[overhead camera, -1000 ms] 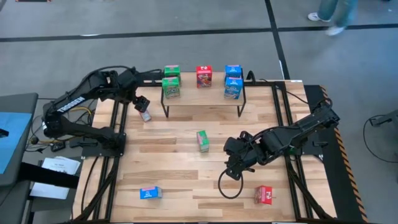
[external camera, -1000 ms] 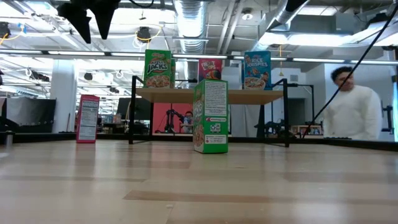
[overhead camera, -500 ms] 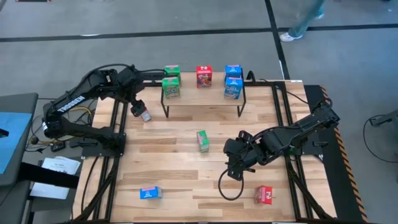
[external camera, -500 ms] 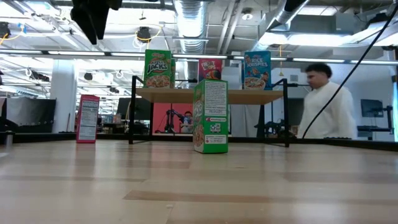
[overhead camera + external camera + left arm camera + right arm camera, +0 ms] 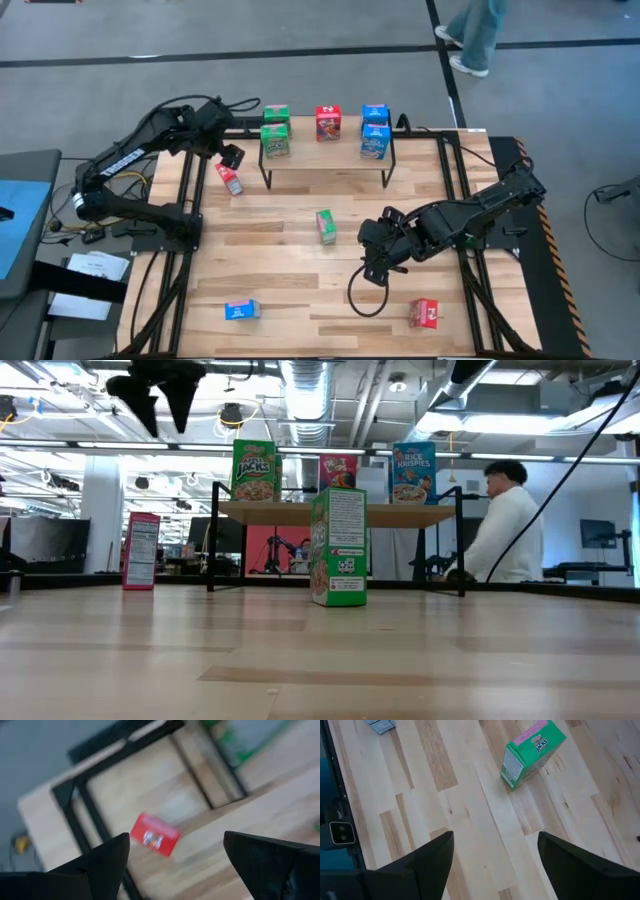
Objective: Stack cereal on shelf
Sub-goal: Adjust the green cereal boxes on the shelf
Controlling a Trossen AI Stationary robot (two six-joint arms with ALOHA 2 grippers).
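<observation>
The shelf [image 5: 325, 160] stands at the table's far side and carries two green, one red and two blue cereal boxes. A red box [image 5: 231, 180] stands upright on the table left of the shelf. My left gripper [image 5: 229, 157] hangs open above it, and the box [image 5: 155, 834] shows between the fingers, far below them. A green box [image 5: 325, 226] stands upright mid-table. My right gripper [image 5: 375, 262] hovers open to its right and nearer the front edge, touching nothing. A blue box [image 5: 241, 311] and another red box [image 5: 425, 313] lie near the front edge.
A black cable loop [image 5: 368, 296] hangs from my right arm. Black frame rails [image 5: 185, 210] run along both table sides. Beyond the table a person [image 5: 505, 525] is in the room. Bare wood lies between the green box and the front boxes.
My left gripper has drifted a little toward the table's far side, closer to the shelf's left end, staying open high above the red box. The boxes have not moved. A person has walked past behind the table.
</observation>
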